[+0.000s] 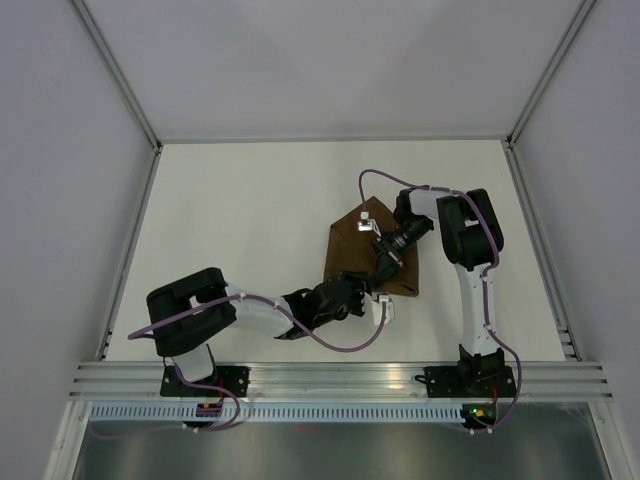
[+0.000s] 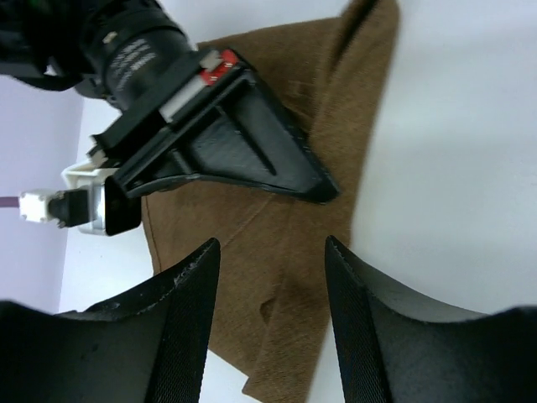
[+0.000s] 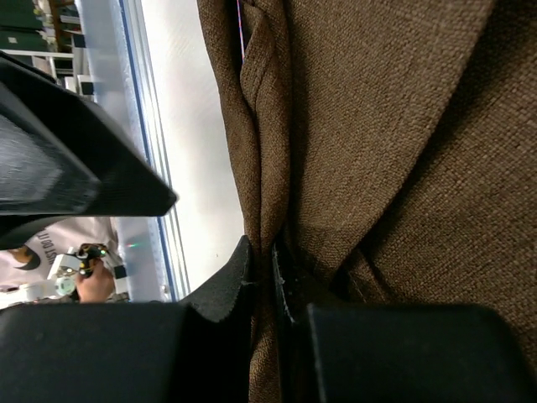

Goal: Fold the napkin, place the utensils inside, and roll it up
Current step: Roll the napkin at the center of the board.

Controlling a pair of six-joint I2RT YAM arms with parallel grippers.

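The dark-brown napkin [image 1: 350, 245] lies folded and bunched right of the table's middle. My right gripper [image 1: 389, 267] is above it, shut on a pinched upright fold of the cloth [image 3: 267, 210], with the jaws pressed together on the fabric. My left gripper [image 1: 354, 287] is at the napkin's near-left edge. It is open and empty, and its fingers [image 2: 189, 285] straddle a folded corner of the napkin [image 2: 285, 277] without touching it. The right gripper's black body [image 2: 243, 151] shows just beyond in the left wrist view. The knife is out of view.
White table surface [image 1: 250, 230] surrounds the napkin. A metal rail [image 1: 340, 378] runs along the near edge. Grey walls and metal frame posts [image 1: 120, 75] enclose the back and sides. The left arm's open finger [image 3: 75, 159] sits close to the left in the right wrist view.
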